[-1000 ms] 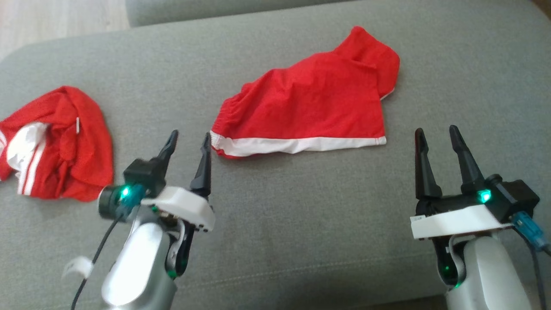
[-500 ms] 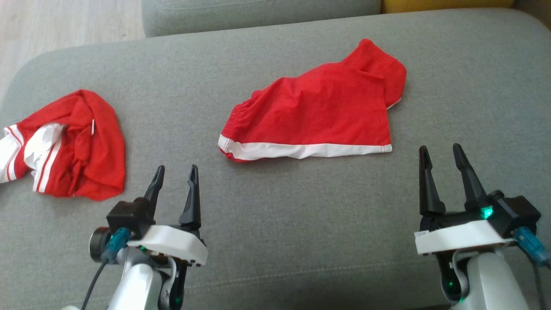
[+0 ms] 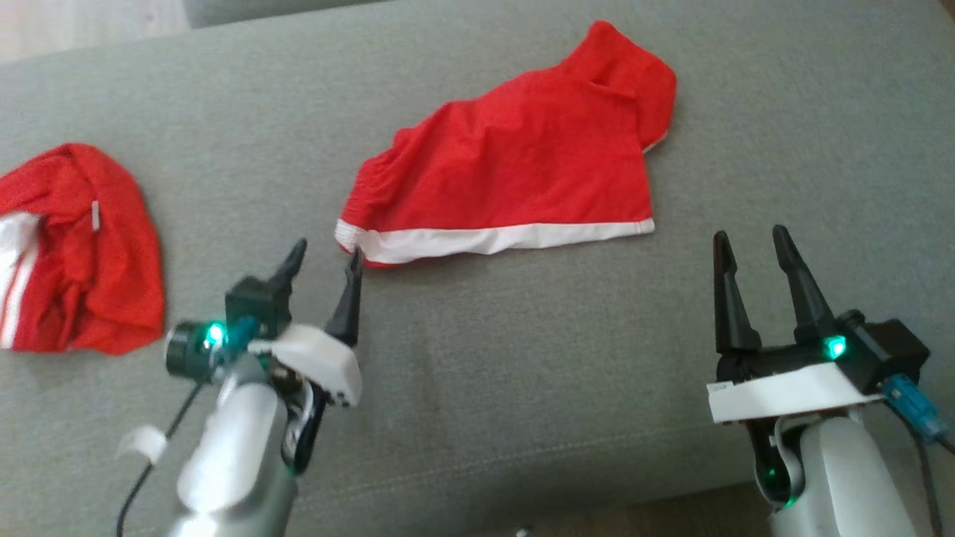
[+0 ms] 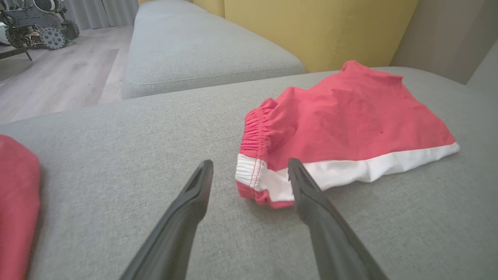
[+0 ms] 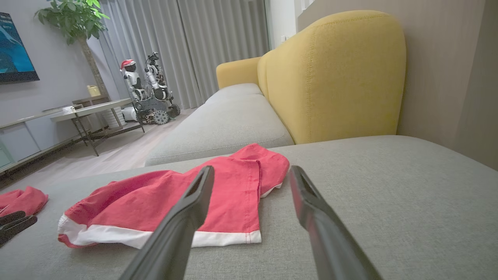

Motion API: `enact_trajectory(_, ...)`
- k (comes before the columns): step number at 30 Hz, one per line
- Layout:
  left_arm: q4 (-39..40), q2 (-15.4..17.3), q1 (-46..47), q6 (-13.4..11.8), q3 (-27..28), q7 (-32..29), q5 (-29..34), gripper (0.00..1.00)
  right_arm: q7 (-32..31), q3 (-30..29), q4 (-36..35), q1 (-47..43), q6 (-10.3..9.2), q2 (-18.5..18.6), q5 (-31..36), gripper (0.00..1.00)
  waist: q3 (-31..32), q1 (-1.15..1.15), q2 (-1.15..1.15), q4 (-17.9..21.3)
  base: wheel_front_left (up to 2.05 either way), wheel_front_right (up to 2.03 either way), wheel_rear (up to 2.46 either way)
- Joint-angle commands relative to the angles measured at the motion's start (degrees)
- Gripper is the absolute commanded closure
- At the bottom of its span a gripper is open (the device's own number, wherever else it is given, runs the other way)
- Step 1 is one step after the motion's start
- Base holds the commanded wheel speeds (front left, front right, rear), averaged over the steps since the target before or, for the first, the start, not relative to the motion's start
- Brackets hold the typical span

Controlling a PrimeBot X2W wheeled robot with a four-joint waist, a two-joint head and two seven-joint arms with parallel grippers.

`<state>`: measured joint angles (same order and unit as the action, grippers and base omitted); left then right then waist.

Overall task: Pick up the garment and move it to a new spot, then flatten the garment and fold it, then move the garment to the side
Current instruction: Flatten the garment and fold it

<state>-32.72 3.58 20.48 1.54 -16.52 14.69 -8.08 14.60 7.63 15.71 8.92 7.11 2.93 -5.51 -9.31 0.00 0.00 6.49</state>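
Note:
The garment is a pair of red shorts with a white band along the near edge, lying mostly flat on the grey sofa seat. Its far right part is folded over. My left gripper is open, its right fingertip at the garment's near left corner. In the left wrist view the elastic waistband end of the garment lies just beyond my left gripper. My right gripper stands open, below and right of the garment's near right corner. In the right wrist view the garment lies ahead and left of my right gripper.
A second red garment with white stripes lies crumpled at the seat's left end. A yellow sofa back rises behind the seat, beside another grey cushion. Wooden floor, a side table and a parked robot lie beyond.
The head camera has shifted. My left gripper drew back from the garment's near left corner, then came forward to it again. The right gripper has stayed where it was.

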Motion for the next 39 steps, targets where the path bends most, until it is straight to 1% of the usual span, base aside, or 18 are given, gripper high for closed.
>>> enact_trajectory(1, -0.03, 1.48, 3.63, 0.19, 1.38, 0.3, 0.62, 0.0, 0.4, 1.48, -1.9, 2.15, 0.37, -0.05, -0.28, 0.0, -1.26, 0.0, 0.0, 1.23, 0.0, 0.0, 0.0)
enact_trajectory(5, -5.02, 2.43, 7.47, 0.49, 1.06, 0.3, 1.45, 0.0, 0.4, 1.35, -1.96, 2.69, 0.37, -0.05, -0.45, 0.0, -2.19, 0.0, 0.0, 2.33, 0.0, 0.0, 0.0)
enact_trajectory(9, -9.67, 2.62, 10.11, 0.89, 1.01, 0.3, 1.26, 0.0, 0.4, 1.19, -2.06, 2.9, 0.37, -0.05, -0.65, 0.0, -2.65, 0.0, 0.0, 3.06, 0.0, 0.0, 0.0)
enact_trajectory(15, -13.56, 2.46, 12.73, 1.55, 0.19, 0.3, 1.4, 0.0, 0.4, 0.96, -2.46, 2.97, 0.37, -0.05, -0.79, 0.0, -3.35, 0.0, 0.0, 3.34, 0.0, 0.0, 0.0)
enact_trajectory(16, -14.23, 2.31, 13.06, 1.9, -0.02, 0.3, 1.25, 0.37, 0.4, 0.85, -2.49, 2.94, 0.37, -0.05, -0.77, 0.0, -3.41, 0.0, 0.0, 3.28, 0.0, 0.0, 0.0)
enact_trajectory(17, -14.73, 2.18, 13.4, 2.26, -0.26, 0.3, 1.13, 0.94, 0.4, 0.75, -2.5, 2.91, 0.37, -0.05, -0.72, 0.0, -3.44, 0.0, 0.0, 3.22, 0.0, 0.0, 0.0)
enact_trajectory(18, -15.03, 2.06, 13.68, 2.49, -0.39, 0.3, 0.98, 1.0, 0.4, 0.69, -2.47, 2.89, 0.37, -0.05, -0.68, 0.0, -3.46, 0.0, 0.0, 3.16, 0.0, 0.0, 0.0)
enact_trajectory(22, -14.94, 1.73, 14.15, 2.62, -0.37, 0.3, 0.48, 1.0, 0.4, 0.64, -2.04, 3.16, 0.37, -0.05, -0.75, 0.0, -3.28, 0.0, 0.0, 2.88, 0.0, 0.0, 0.0)
enact_trajectory(28, -11.63, 1.38, 13.16, 2.49, 0.35, 0.3, -0.42, 1.0, 0.4, 1.12, 0.51, 4.16, 0.37, -0.05, -1.39, 0.0, -3.52, 0.0, 0.0, 1.89, 0.0, 0.0, 0.0)
enact_trajectory(32, -8.78, 0.97, 11.72, 2.32, 0.39, 0.3, -0.79, 1.0, -0.09, 0.51, 4.54, 5.72, 0.37, -0.05, -2.79, 0.0, -3.45, 0.0, 0.0, 0.81, 0.0, 0.0, 0.0)
enact_trajectory(39, -5.23, 0.35, 10.07, 2.0, -0.03, 0.3, -1.12, 1.0, -1.62, -0.47, 12.53, 8.98, 0.37, -0.05, -7.35, 0.0, -3.37, 0.0, 0.0, -0.47, 0.0, 0.0, 0.0)
